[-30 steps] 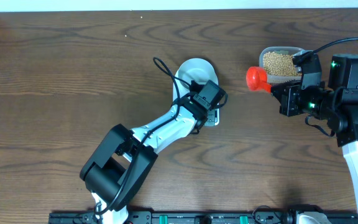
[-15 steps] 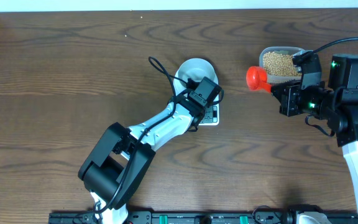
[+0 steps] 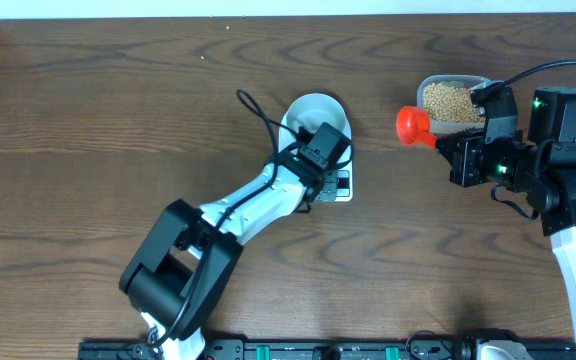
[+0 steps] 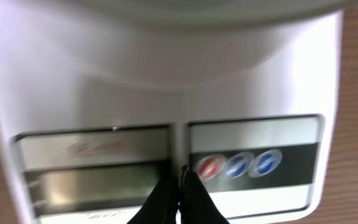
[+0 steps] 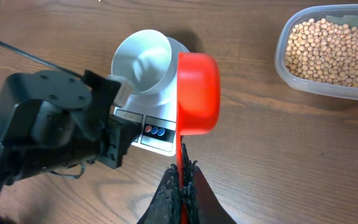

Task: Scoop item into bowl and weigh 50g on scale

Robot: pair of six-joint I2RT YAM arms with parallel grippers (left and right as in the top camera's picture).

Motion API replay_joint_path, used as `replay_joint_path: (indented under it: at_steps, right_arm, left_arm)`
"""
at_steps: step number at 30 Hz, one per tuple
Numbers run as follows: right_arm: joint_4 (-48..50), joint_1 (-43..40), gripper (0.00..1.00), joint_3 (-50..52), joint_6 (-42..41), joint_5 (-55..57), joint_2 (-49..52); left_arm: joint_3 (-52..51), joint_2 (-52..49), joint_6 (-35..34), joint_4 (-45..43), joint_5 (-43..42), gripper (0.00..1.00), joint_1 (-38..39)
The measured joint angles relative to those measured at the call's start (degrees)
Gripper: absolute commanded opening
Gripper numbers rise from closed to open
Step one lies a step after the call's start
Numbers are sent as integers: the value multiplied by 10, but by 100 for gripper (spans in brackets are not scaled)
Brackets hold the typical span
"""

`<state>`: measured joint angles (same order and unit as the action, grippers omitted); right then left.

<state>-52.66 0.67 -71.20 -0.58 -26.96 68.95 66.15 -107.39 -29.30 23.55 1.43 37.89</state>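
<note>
The pale bowl [image 3: 316,110] stands empty on the white scale [image 3: 342,188]; both also show in the right wrist view, the bowl [image 5: 143,61] on the scale [image 5: 157,138]. My left gripper [image 4: 181,174] is shut and empty, its tips just over the scale's front panel [image 4: 166,93] between the grey display [image 4: 98,180] and the red and blue buttons [image 4: 238,165]. My right gripper [image 5: 182,171] is shut on the handle of a red scoop [image 5: 197,92], held above the table right of the scale. The beans [image 5: 334,53] fill a clear tub [image 3: 452,100].
The clear tub [image 5: 284,68] sits at the back right, just behind the red scoop [image 3: 413,125]. The left arm [image 3: 238,215] stretches diagonally across the table's middle. Bare wooden table surrounds the scale.
My left gripper has moved a little up and left over the scale's front panel. The right arm and scoop have not moved.
</note>
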Motion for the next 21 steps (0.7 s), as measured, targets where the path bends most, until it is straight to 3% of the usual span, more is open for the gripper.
replay_joint_path:
  at_steps: [9,21]
  right_arm:
    - [3,0,1,0,0,0,0]
    - [3,0,1,0,0,0,0]
  left_arm:
    - [-9,81,7,-9,11,7,-6]
    - [-9,49,-3,-9,19,7,-6]
